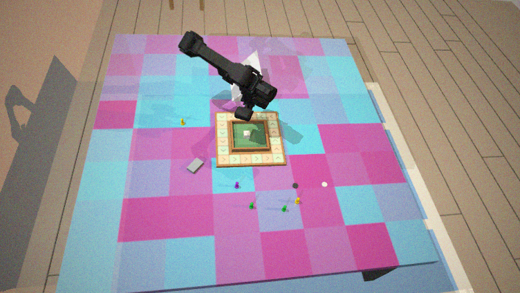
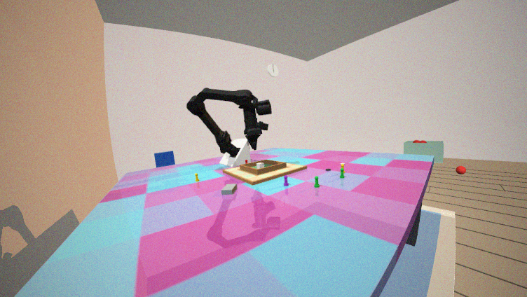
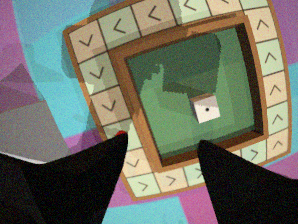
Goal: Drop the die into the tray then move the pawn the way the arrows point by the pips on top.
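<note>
The white die (image 1: 247,133) (image 2: 260,164) (image 3: 206,110) lies in the green-floored tray (image 1: 251,149) (image 2: 258,171) (image 3: 139,112), one pip on top. The tray stands in the middle of the board (image 1: 251,159) (image 2: 235,173) (image 3: 275,90). The red pawn (image 2: 246,161) is on the board's side toward the robot base; only its red head shows beside the left fingertip in the wrist view, and the arm hides it in the top view. My gripper (image 2: 254,147) (image 3: 164,143) is open and empty, above the board near that side.
Beyond the board stand yellow pawns (image 1: 182,121) (image 1: 297,200), a purple pawn (image 1: 236,185) and green pawns (image 1: 251,205) (image 1: 283,208). A grey block (image 1: 195,165) (image 2: 229,189), a dark disc (image 1: 295,185) and a white disc (image 1: 324,184) lie on the table.
</note>
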Robot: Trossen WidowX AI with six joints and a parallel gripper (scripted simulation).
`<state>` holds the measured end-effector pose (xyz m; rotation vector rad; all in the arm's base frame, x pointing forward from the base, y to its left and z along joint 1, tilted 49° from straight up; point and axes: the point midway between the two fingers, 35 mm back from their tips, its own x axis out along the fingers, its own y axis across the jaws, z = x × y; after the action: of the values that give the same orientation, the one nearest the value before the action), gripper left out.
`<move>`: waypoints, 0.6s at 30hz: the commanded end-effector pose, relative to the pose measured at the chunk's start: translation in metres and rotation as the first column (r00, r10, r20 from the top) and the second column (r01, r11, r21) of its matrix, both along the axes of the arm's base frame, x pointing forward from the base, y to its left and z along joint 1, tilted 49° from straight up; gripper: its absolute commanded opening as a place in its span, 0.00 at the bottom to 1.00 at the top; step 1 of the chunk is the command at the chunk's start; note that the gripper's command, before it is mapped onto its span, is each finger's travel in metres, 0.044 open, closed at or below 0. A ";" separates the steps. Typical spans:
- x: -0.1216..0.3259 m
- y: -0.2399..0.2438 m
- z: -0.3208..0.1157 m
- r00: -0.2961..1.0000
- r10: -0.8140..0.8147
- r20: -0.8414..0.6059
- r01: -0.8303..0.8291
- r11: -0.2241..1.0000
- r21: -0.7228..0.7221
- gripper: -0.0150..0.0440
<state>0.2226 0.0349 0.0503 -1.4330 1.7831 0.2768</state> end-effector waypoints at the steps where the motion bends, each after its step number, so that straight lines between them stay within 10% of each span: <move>1: -0.039 -0.014 -0.004 0.950 -0.213 0.230 0.220 0.975 -0.009 0.59; 18: -0.062 -0.034 -0.017 0.870 -0.323 0.372 0.344 0.939 0.012 0.59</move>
<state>0.1638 0.0080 0.0375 -1.0869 1.6852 -0.2114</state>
